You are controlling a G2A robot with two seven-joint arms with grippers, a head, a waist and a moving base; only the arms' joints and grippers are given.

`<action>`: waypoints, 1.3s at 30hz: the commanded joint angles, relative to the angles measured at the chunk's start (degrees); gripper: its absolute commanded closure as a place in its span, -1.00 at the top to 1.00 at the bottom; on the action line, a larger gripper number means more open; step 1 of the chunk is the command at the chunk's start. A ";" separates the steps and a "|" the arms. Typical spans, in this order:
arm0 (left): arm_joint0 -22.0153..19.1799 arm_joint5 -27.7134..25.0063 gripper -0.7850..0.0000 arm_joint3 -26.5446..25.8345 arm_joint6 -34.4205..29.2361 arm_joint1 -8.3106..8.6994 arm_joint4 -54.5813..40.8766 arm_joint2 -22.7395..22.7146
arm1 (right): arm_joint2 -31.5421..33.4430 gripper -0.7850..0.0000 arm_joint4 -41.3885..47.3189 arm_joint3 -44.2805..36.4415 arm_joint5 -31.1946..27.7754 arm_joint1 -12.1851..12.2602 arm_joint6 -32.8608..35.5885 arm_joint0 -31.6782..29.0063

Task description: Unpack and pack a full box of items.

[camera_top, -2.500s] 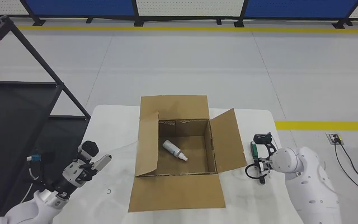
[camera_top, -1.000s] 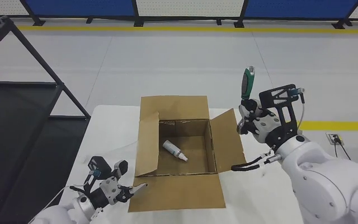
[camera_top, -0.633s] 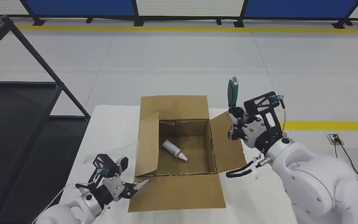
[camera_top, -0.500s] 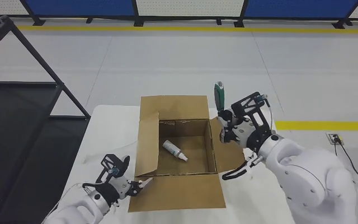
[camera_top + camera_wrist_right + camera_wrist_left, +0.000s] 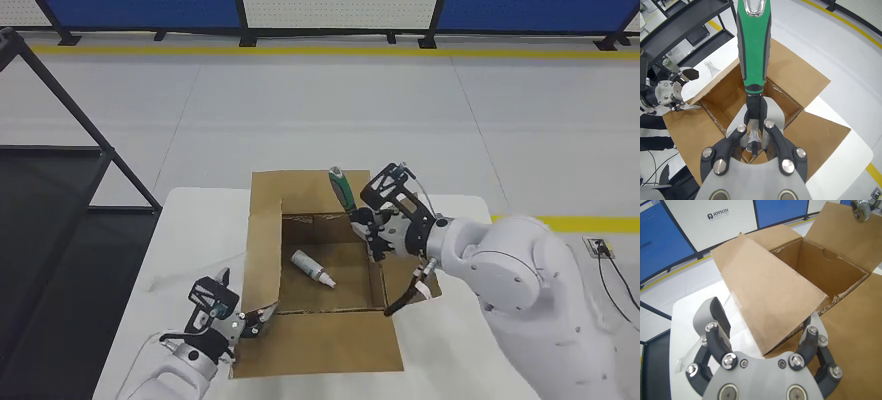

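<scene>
An open cardboard box (image 5: pixel 318 345) stands mid-table with the left flap upright and the other flaps spread. A small white bottle (image 5: pixel 314 268) lies on its floor. My right gripper (image 5: pixel 360 217) hovers over the box's far right part, shut on a green-handled tool (image 5: pixel 338 187); in its wrist view the handle (image 5: pixel 753 47) points away from the closed gripper (image 5: pixel 755 117) above the box (image 5: pixel 797 75). My left gripper (image 5: pixel 247 322) is at the box's near left corner, open. In its wrist view, my left gripper (image 5: pixel 766 323) straddles the left flap (image 5: pixel 762 291), which sits between the fingers (image 5: pixel 721 317).
The white table (image 5: pixel 200 230) has bare room left and right of the box. A black metal rack (image 5: pixel 60 190) stands off the table's left side. Blue and white panels line the far floor.
My right arm swung the green-handled tool from high at the right of the box to over its opening. My left gripper slid in to the box's near left corner.
</scene>
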 commanded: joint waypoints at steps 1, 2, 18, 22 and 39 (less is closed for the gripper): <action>0.99 1.68 1.00 -0.39 2.11 -0.12 -0.46 -0.57 | -1.51 -1.00 0.51 2.15 -0.08 -0.26 -0.25 1.47; 1.46 2.41 1.00 -0.54 2.91 -0.17 -0.68 -0.95 | -2.33 -1.00 0.89 3.23 -0.33 -0.40 -0.32 2.19; 8.66 5.72 1.00 -2.69 10.30 -0.76 -7.71 -6.98 | -18.04 -1.00 -3.09 17.65 -2.52 -3.68 -2.42 10.30; 9.62 6.18 1.00 -2.39 11.19 -0.91 -8.54 -8.06 | -21.62 -1.00 -4.07 22.61 -2.02 -4.95 -3.30 12.09; 10.88 5.67 1.00 -3.96 11.08 -1.36 -9.31 -10.92 | -33.37 -1.00 -8.15 37.27 0.44 -10.76 -1.48 17.69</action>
